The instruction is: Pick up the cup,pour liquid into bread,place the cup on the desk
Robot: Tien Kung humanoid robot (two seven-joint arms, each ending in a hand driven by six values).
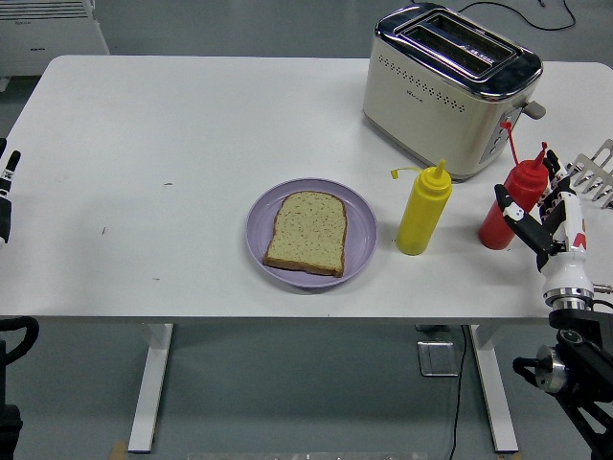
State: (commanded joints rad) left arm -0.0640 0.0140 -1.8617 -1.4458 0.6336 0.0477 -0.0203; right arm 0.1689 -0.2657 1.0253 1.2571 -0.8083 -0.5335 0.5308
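Note:
No cup shows; two squeeze bottles stand on the white table (172,125). The red bottle (502,213) is upright at the right, the yellow bottle (422,213) just left of it. A slice of bread (306,232) lies on a purple plate (261,216) at the table's middle front. My right hand (538,218) is just right of the red bottle, close to its side, with fingers spread and nothing held. My left hand (6,192) rests at the picture's left edge, mostly cut off.
A cream and chrome toaster (448,88) stands behind the bottles at the back right. A metal rack (594,172) pokes in at the right edge, just behind my right hand. A white cabinet (48,34) stands beyond the table's far left corner.

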